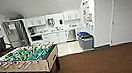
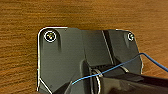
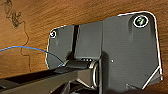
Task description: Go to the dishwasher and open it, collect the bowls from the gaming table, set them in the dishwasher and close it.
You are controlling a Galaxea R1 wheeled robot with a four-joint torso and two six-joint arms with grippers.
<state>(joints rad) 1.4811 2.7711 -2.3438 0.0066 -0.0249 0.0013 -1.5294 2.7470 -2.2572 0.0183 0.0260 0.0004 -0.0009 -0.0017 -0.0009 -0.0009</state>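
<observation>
The dishwasher (image 1: 70,35), a brushed-steel panel, is sitting shut under the white counter (image 1: 56,31) of the far kitchenette, well apart from the robot, so I'm judging the job is barely beginning, with opening, bowl collecting, loading and closing all waiting. Nearer, a wooden foosball table (image 1: 25,59) with a green field and rods is standing on the brown carpet (image 1: 106,61), while a grey bin (image 1: 86,41) with a blue lid is resting beside the white wall. The wrist cameras are looking down at wood-grained brown flooring past dark plates, and I cannot tell how either gripper's fingers are set.
</observation>
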